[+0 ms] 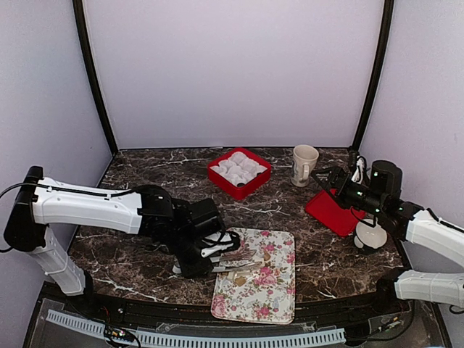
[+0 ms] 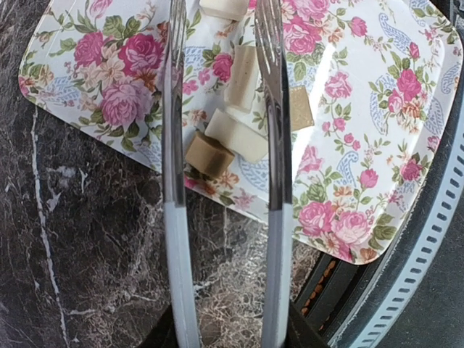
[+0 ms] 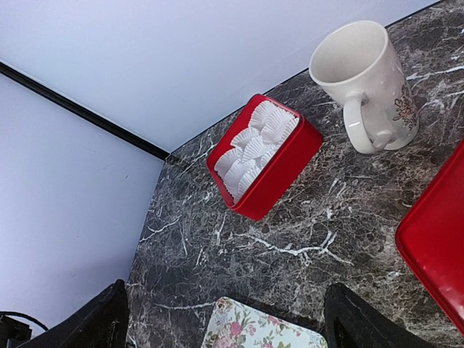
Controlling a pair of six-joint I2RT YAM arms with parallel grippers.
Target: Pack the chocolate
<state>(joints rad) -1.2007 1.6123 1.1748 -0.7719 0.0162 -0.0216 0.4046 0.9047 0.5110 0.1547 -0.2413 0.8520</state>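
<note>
Top view: left gripper point(image 1: 233, 255) hangs over the tray's point(image 1: 279, 293) left edge; box point(image 1: 233, 191) of cups point(image 1: 239, 168) sits behind. Left wrist: fingers point(image 2: 172, 109) apart, straddling chocolate point(image 2: 212, 154) on the tray, clamping nothing. Right wrist: right gripper point(image 3: 228, 322) gapes empty; packing seems hardly begun.

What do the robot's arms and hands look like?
The left arm and right arm are white with black joints; green lights dot the right one. The left hand has long silvery fingers, white lower down; the right hand has black fingers.
</note>
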